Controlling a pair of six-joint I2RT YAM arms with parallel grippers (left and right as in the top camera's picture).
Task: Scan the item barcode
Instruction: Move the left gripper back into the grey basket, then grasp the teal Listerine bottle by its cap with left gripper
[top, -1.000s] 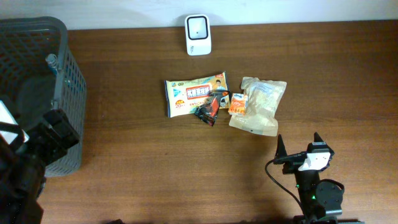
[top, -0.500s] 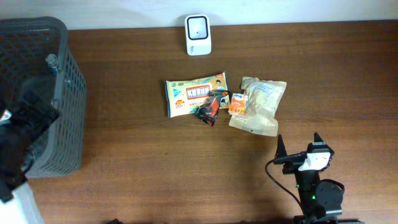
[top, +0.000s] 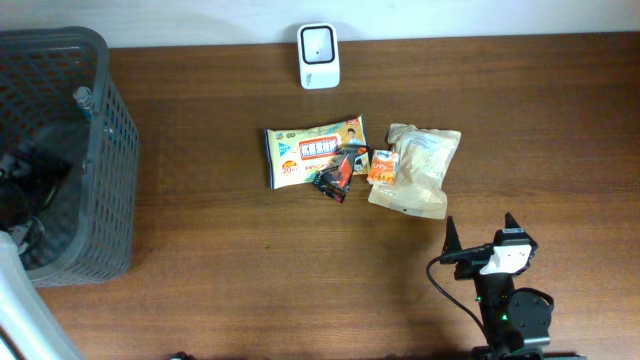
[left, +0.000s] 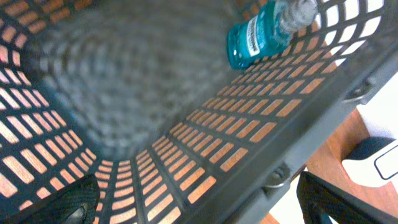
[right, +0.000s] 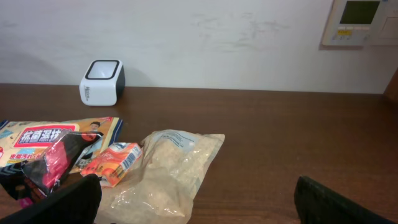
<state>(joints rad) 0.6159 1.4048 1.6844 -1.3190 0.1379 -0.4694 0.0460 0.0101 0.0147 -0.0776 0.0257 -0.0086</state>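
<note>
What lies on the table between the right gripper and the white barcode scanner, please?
A clear bag and a small orange packet lie between the right gripper and the scanner, clearest in the overhead view.

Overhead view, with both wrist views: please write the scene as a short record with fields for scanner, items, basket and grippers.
scanner: white scanner at the table's far edge
items: wide printed pack, dark packet, small orange pack, clear bag, clustered mid-table
basket: grey basket at left, blue bottle inside
left gripper: open, empty, at the basket
right gripper: open, empty, apart from the items
</note>
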